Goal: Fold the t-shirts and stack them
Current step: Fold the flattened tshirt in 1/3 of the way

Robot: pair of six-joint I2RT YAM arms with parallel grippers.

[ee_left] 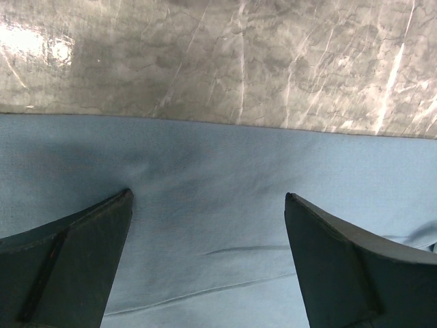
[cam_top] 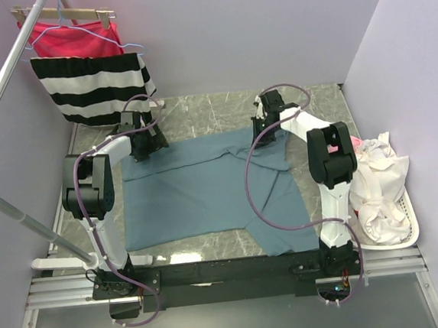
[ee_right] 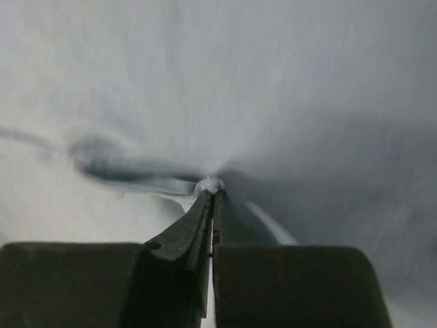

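The right claw [ee_right: 213,195], seen close from its wrist, is clamped on a puckered pinch of the shirt [cam_top: 198,189]. The grey marble worktop [cam_top: 207,111] carries the plain dusty-blue shirt spread mid-surface, its right side rumpled. The left claw [ee_left: 208,198] hangs, fingers apart, over the shirt's straight far edge. A faint crease shows only in that wrist view.

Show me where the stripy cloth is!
The striped cloth hangs at the far left of the top view, just below the red-pink garment, beyond the left gripper.
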